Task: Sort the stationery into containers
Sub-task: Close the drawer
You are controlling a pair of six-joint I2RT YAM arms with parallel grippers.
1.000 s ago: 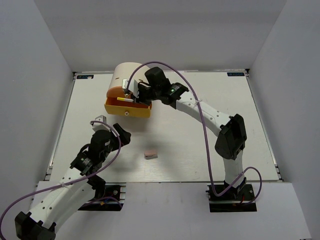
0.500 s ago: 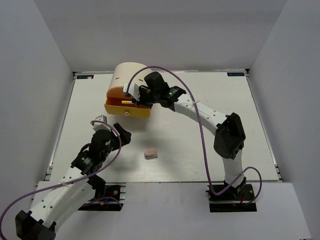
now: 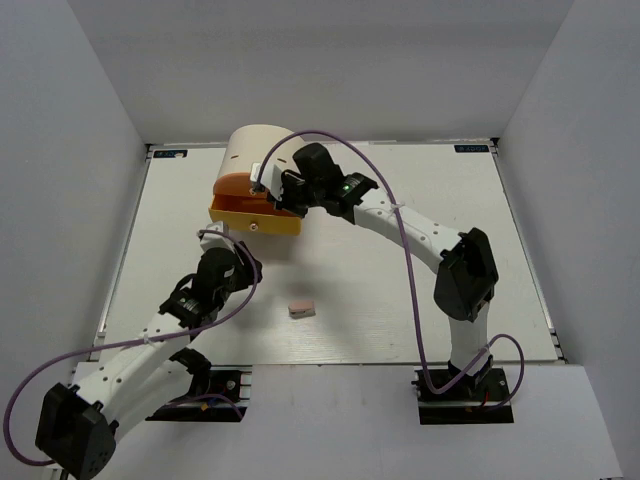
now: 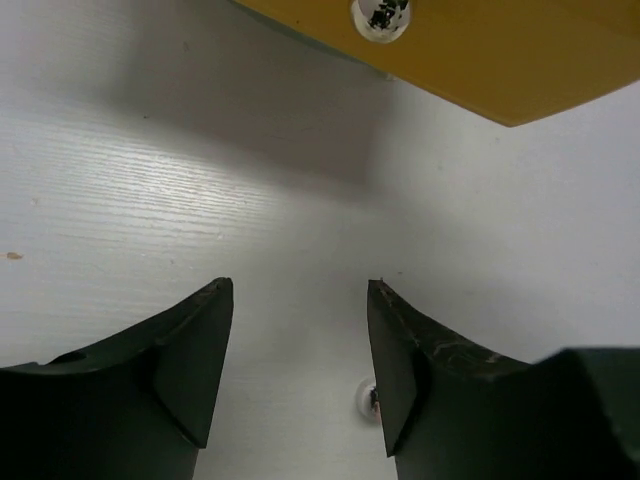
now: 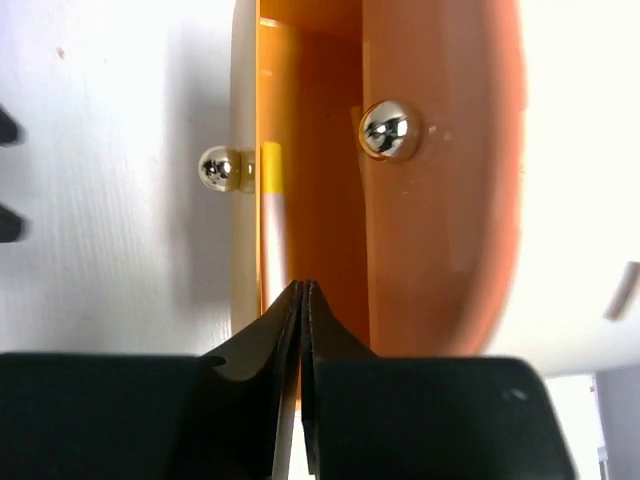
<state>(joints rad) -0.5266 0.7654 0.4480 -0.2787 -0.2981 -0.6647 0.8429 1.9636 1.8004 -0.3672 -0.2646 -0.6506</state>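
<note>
Room: we see a white, wood-grained table (image 3: 480, 240) boxed in by plain grey walls (image 3: 70, 120) at left, right and back.
Eraser: the pinkish eraser (image 3: 301, 308) lies flat on the table at about 6 to 7 o'clock from its middle. Its long axis runs roughly 9 to 3 o'clock, and it sits well apart from both arms.
Left gripper: the left gripper (image 4: 298, 300) sits low over bare table at about 9 o'clock, pointing toward 12. We see its jaws parted with only table between them, so it has hold of nothing.
Yellow drawer: the yellow drawer (image 3: 262, 221) is just beyond those fingertips, at about 10 to 11 o'clock. It is pulled partly out toward 6 o'clock, with its long axis near 9 to 3 and its round knob (image 4: 380, 14) facing the left gripper.
Right gripper: the right gripper (image 5: 302, 300) hangs over the open yellow drawer, its fingers pressed flat together on nothing.
Orange drawer: the orange drawer (image 5: 440, 220) with its own shiny knob (image 5: 388, 130) sits directly behind the yellow one.
Chest: the cream half-cylinder chest (image 3: 255, 148) houses both drawers, at the back, a little left of the middle.
Hard to make out: a pale strip (image 5: 272, 230) with a yellow end lies lengthwise inside the yellow drawer. We cannot tell for sure what it is. In the top view the right arm hides part of the drawer's inside.
</note>
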